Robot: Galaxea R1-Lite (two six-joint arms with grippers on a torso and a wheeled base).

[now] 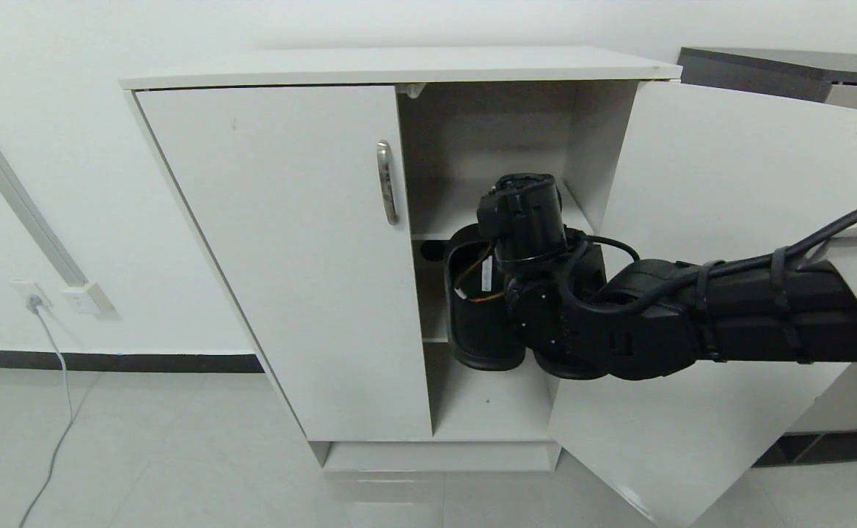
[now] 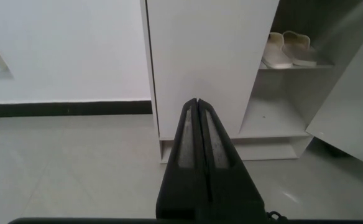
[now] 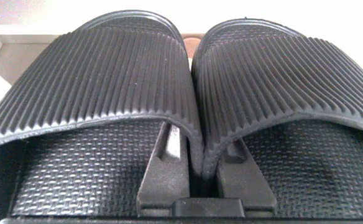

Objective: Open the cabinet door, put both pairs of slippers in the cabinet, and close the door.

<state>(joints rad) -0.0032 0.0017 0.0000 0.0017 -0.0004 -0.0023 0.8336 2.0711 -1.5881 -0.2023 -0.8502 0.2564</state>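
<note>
My right gripper [image 3: 197, 152] is closed on the pair of black slippers [image 3: 125, 81]. It pinches the inner edges of their two ribbed straps together, so the slippers sit side by side and touching. My right arm holds them in the open right half of the white cabinet [image 1: 399, 66], at about the height of the middle compartment. From the head view I cannot tell whether their soles rest on a shelf or hang just in front of it. The right door [image 1: 693, 220] stands swung wide open, and the left door [image 1: 289, 257] is closed, its metal handle [image 1: 387, 192] upright along the inner edge.

My left gripper [image 2: 197, 130] is empty, its fingers pressed flat together, above the pale floor [image 2: 76, 168] in front of the cabinet. The pale slippers [image 2: 287, 48] lie side by side on the lower shelf [image 2: 293, 66] inside.
</note>
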